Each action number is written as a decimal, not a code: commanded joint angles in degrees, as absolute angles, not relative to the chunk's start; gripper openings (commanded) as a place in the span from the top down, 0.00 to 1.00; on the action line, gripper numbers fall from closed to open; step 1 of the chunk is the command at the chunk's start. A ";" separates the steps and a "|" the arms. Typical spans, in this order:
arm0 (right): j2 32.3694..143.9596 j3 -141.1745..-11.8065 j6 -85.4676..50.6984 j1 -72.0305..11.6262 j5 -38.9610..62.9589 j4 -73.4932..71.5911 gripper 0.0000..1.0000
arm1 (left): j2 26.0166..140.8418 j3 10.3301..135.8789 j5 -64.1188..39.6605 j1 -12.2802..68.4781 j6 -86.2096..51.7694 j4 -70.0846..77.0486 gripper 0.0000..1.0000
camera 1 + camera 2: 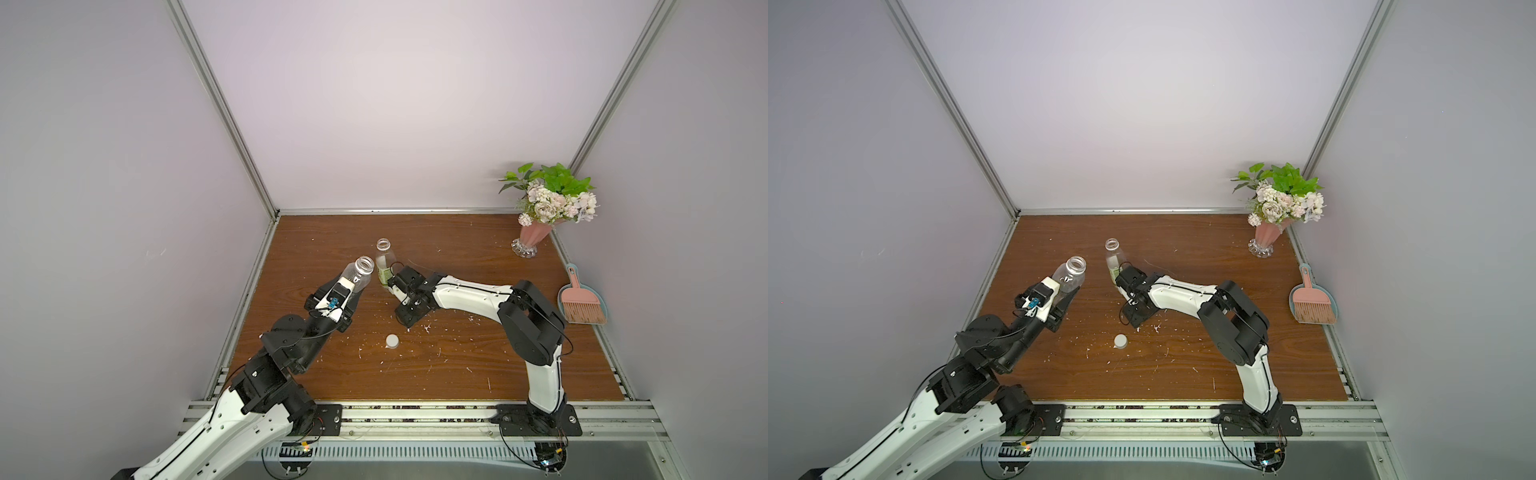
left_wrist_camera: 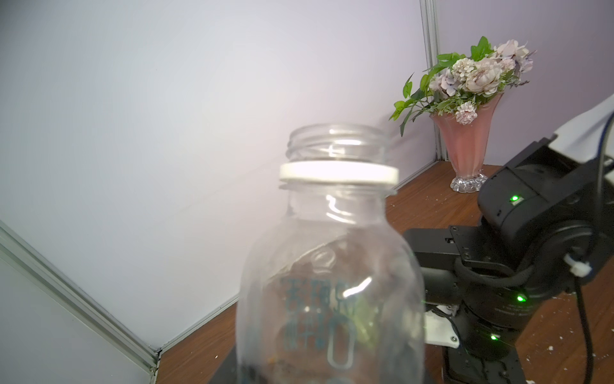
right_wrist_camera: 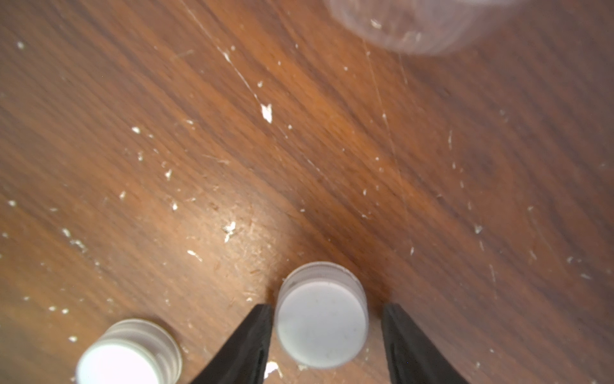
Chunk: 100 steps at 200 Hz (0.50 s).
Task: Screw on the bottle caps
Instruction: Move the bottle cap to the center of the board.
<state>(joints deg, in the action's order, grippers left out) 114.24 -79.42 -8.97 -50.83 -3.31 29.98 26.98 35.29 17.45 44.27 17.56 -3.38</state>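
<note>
One white cap (image 3: 322, 325) sat between the fingers of the right claw (image 3: 327, 309). The jaws stood wider than the cap, with a clear gap on one side and barely any on the other. The second cap (image 1: 392, 341) lay at the claw's 7 o'clock, and the green-labelled bottle (image 1: 384, 266) stood upright at its 12. Bare table (image 1: 478, 374) spread toward 3 and 6 o'clock. The right arm reached low with its wrist bent down. The left claw (image 1: 351, 289) clamped the bare bottle (image 1: 360, 270), tilted with its neck toward 1 o'clock.

White arm shells (image 1: 465, 297), black joints (image 1: 534, 332), black cables (image 2: 585, 332), black fingers (image 3: 246, 345)
</note>
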 commanded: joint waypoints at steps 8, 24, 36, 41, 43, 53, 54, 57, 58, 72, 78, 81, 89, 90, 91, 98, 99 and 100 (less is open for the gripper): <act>112.40 -77.98 -9.27 -50.82 -4.14 30.77 0.47 | 26.89 35.23 18.25 43.68 17.06 -2.69 0.99; 112.07 -77.63 -9.44 -50.93 -4.04 30.67 0.51 | 26.98 35.25 18.19 43.68 17.05 -2.71 0.99; 111.72 -77.30 -9.58 -50.89 -4.11 30.59 0.53 | 27.05 35.29 18.21 43.68 17.05 -2.80 0.99; 111.56 -77.04 -9.73 -50.89 -4.13 30.57 0.53 | 27.07 35.25 18.15 43.68 17.05 -2.78 0.99; 111.47 -77.00 -9.73 -50.93 -4.15 30.54 0.53 | 27.07 35.27 18.12 43.66 17.05 -2.80 0.99; 111.19 -76.69 -9.82 -50.89 -4.00 30.56 0.57 | 27.08 35.31 18.11 43.68 17.05 -2.77 0.99; 111.10 -76.58 -9.83 -50.89 -3.98 30.57 0.57 | 27.08 35.28 18.11 43.68 17.05 -2.75 0.99; 111.03 -76.42 -9.85 -50.89 -3.96 30.58 0.57 | 27.07 35.25 18.15 43.68 17.05 -2.77 0.99; 111.02 -76.40 -9.89 -50.93 -3.96 30.54 0.57 | 27.07 35.25 18.13 43.68 17.05 -2.79 0.99; 110.44 -75.70 -10.05 -50.98 -3.88 30.50 0.58 | 27.07 35.27 18.15 43.67 16.99 -2.76 0.99; 110.19 -75.34 -10.18 -50.98 -3.87 30.50 0.58 | 27.07 35.25 18.13 43.73 17.00 -2.80 0.99; 110.07 -75.14 -10.27 -51.03 -3.87 30.45 0.58 | 27.07 35.27 18.10 43.69 16.99 -2.81 0.99; 109.64 -74.68 -10.37 -50.98 -3.91 30.41 0.59 | 27.14 35.29 18.11 43.68 17.00 -2.81 0.99; 109.62 -74.61 -10.41 -50.98 -3.89 30.41 0.59 | 27.10 35.31 18.11 43.68 16.98 -2.77 0.99; 109.61 -74.52 -10.39 -50.98 -3.88 30.37 0.59 | 27.09 35.28 18.11 43.68 16.97 -2.75 0.99; 109.19 -74.07 -10.55 -51.03 -3.91 30.41 0.59 | 27.14 35.26 18.16 43.68 16.96 -2.77 0.99; 109.13 -73.95 -10.55 -51.05 -3.93 30.41 0.59 | 27.15 35.25 18.13 43.68 16.96 -2.79 0.99; 109.01 -73.93 -10.59 -51.10 -3.94 30.45 0.59 | 27.15 35.25 18.08 43.68 16.96 -2.76 0.99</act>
<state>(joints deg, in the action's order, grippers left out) 111.70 -75.55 -9.52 -50.83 -4.21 28.69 27.14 35.29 17.43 44.23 17.50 -3.44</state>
